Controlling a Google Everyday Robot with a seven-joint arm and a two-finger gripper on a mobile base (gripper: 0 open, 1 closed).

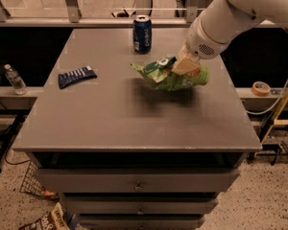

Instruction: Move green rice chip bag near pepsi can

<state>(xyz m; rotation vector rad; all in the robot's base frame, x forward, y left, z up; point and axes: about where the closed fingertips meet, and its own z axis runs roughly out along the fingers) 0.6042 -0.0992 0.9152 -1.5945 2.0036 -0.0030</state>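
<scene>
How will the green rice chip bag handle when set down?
Likely floppy: the green rice chip bag droops crumpled either side of the hand gripping it over the table's right half. Probably light: it looks like a thin, puffy pouch. It may slump flat rather than stand.
</scene>
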